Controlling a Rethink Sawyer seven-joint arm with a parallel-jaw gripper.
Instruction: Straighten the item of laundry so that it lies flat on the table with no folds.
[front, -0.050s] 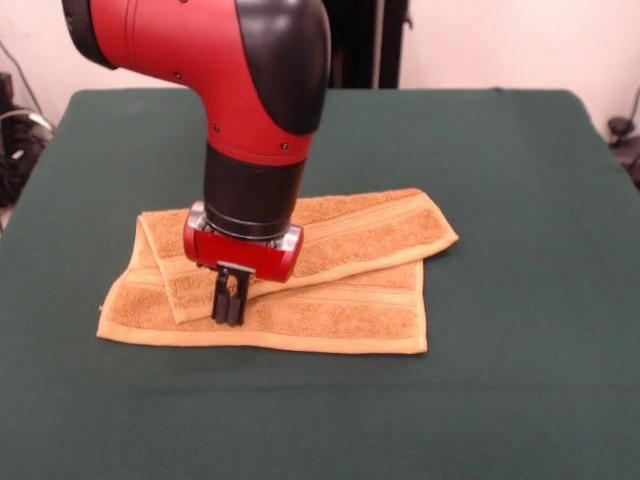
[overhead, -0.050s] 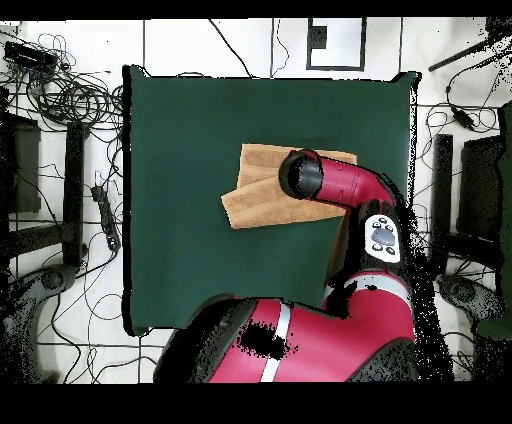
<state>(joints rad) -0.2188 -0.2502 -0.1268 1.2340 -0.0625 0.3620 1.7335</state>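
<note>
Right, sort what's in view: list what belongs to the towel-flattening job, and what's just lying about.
Part of the job:
- towel, folded over itself
- table, green cloth
- end effector, down on the towel's folded layer, fingers close together

Just lying about:
- cables on the floor beside the table
- black stands on the floor at the table's sides

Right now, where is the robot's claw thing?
In the front view, the gripper is left of centre, pressing down on the folded towel near its front-left corner.

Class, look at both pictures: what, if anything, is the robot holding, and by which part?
The gripper looks shut on the towel, at the upper layer's folded edge near its left end.
</note>
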